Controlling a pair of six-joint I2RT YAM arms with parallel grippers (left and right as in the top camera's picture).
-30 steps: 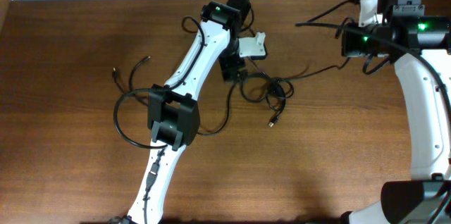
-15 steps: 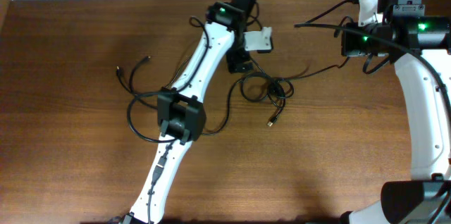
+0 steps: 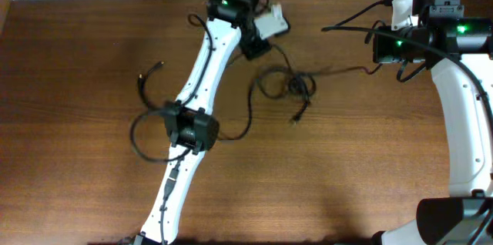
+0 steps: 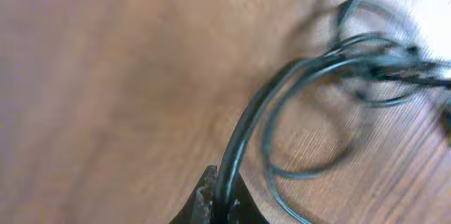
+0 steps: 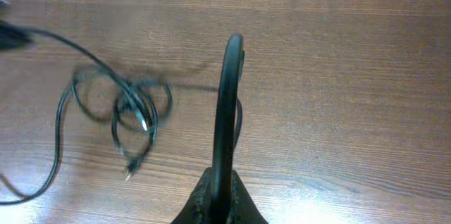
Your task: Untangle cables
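Centrally, left arm [image 3: 202, 64] amid cables [image 3: 291, 87] on table [image 3: 77, 45].

A brown wood-grain table [image 3: 77, 191] is carrying thin black cables [image 3: 291, 85], their overlapping loops bunching into a knot near its middle. Below the knot, one strand is ending in a small plug [image 3: 296, 119] that is resting on the bare wood. Another strand [image 3: 248, 114] is curving down and leftward across the boards. A thinner cord [image 3: 347, 70] is stretching away to the right, though whether it is lying flat cannot be told. Well apart on the left, a short loose end [image 3: 150, 70] is lying alone
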